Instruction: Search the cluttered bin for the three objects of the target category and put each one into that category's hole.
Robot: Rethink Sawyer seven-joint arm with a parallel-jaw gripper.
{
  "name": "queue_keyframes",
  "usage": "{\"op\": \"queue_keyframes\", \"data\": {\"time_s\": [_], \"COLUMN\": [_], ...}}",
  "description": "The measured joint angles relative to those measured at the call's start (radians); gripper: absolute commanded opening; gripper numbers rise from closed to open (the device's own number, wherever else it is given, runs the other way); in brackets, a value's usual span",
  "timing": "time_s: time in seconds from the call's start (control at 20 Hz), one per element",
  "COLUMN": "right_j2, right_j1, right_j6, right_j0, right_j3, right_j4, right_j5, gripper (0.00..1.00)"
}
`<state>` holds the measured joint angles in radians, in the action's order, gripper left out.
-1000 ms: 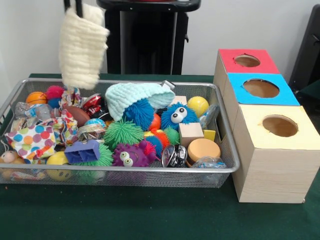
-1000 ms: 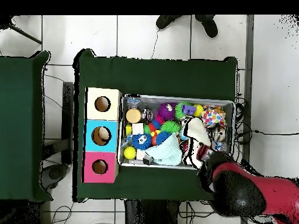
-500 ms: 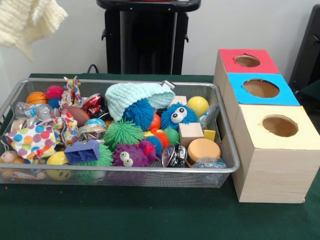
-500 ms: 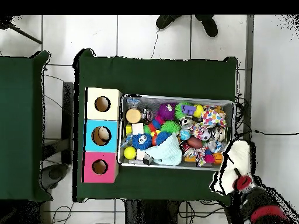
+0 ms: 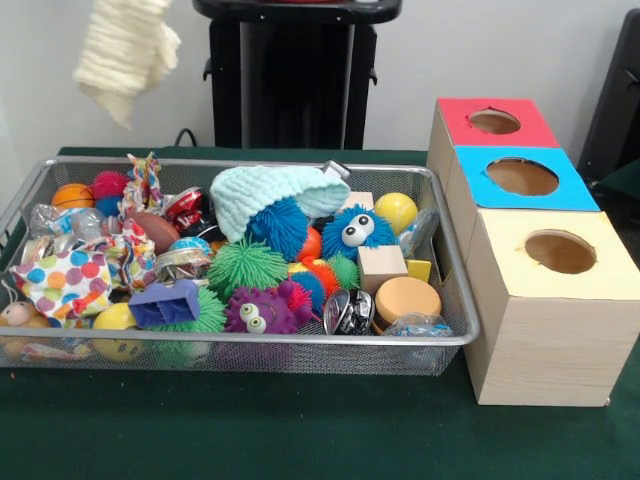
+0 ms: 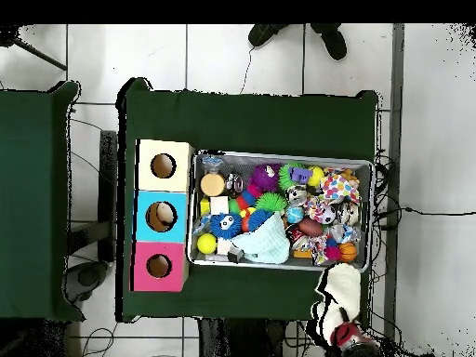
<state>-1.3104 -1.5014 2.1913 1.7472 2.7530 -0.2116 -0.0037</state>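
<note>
Swung back toward the bin (image 5: 240, 345) since half a second ago, cream knitted cloth (image 5: 125, 50) hanging high above its far corner, probably for carrying to a box (image 5: 548, 300). Jaws are closed on the cloth.

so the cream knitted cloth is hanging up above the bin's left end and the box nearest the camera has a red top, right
Not quite. The cream knitted cloth does hang above the left end of the bin, but in the front view the box nearest the camera has a yellow top. The red-topped box is the farthest of the three, with the blue one between them.
</note>
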Motion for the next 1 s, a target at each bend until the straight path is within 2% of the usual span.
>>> {"op": "queue_keyframes", "data": {"time_s": [0.1, 0.15, 0.6, 0.8, 0.85, 1.0], "right_j2": [0.003, 0.013, 0.018, 0.068, 0.112, 0.192], "right_j1": [-0.017, -0.042, -0.097, -0.12, -0.13, -0.147], "right_j6": [0.0, 0.0, 0.0, 0.001, 0.003, 0.004], "right_j0": [-0.022, -0.056, -0.145, -0.199, -0.23, -0.274], "right_j3": [0.009, -0.003, 0.012, 0.0, -0.013, -0.036], "right_j4": [0.003, 0.02, 0.034, -0.017, -0.055, -0.116], "right_j5": [-0.036, -0.091, -0.214, -0.334, -0.395, -0.466], "gripper": [0.0, 0.0, 0.0, 0.0, 0.0, 0.0]}}
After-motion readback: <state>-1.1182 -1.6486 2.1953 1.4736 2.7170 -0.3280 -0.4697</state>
